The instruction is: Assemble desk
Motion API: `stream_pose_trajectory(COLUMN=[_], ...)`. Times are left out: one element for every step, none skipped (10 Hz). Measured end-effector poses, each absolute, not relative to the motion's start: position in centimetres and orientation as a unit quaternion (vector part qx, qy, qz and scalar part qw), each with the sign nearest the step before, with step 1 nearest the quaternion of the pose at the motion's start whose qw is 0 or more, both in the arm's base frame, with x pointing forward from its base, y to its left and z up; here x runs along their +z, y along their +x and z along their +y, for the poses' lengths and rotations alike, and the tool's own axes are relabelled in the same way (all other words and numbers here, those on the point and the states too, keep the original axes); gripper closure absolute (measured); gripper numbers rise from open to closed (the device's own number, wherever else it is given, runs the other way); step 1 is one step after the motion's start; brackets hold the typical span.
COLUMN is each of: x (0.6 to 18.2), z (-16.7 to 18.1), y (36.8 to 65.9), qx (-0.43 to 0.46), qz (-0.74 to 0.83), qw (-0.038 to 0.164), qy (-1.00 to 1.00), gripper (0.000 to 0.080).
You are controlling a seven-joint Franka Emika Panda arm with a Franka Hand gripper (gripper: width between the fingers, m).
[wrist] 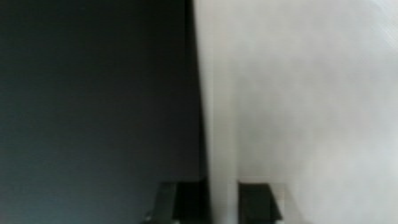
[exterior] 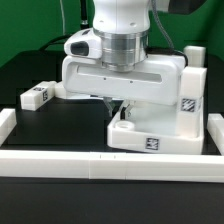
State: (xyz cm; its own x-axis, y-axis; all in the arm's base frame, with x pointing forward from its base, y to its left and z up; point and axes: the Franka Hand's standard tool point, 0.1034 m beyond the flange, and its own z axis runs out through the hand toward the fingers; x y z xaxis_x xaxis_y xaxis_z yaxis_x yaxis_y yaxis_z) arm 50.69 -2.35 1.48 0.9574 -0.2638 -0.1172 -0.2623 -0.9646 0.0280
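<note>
The white desk tabletop (exterior: 135,82) lies at the exterior view's right, against the border wall, with tags on its right end (exterior: 187,104) and front face (exterior: 152,143). My gripper (exterior: 113,104) comes down on it from above, and the arm hides much of its top. In the wrist view the tabletop (wrist: 302,100) fills one side as a blurred white surface. A strip of its rim runs between my gripper's (wrist: 217,203) two dark fingers (wrist: 178,203). One loose leg block (exterior: 38,95) lies at the exterior view's left. Another white block (exterior: 197,54) shows at the back right.
A long low white border wall (exterior: 90,160) runs along the front, with side pieces at the exterior view's left (exterior: 6,122) and right (exterior: 215,130). The black table surface (exterior: 60,125) lies between the leg block and the tabletop.
</note>
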Motion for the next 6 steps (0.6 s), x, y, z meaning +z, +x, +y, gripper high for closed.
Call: stream_pose_trajectory(x=[1.48, 1.48, 1.48, 1.48, 1.48, 1.48], z=[-2.35, -2.35, -2.35, -2.35, -2.35, -2.35], y=[50.69, 50.69, 50.68, 50.68, 50.68, 50.68], qx=[-0.06, -0.06, -0.06, -0.06, -0.06, -0.06], qz=[-0.133, -0.133, -0.133, -0.133, -0.133, -0.133], qw=[0.006, 0.006, 0.006, 0.006, 0.006, 0.006], qy=[0.989, 0.989, 0.989, 0.989, 0.989, 0.989], gripper=[0.0738, 0.0738, 0.0738, 0.0738, 0.0738, 0.0738])
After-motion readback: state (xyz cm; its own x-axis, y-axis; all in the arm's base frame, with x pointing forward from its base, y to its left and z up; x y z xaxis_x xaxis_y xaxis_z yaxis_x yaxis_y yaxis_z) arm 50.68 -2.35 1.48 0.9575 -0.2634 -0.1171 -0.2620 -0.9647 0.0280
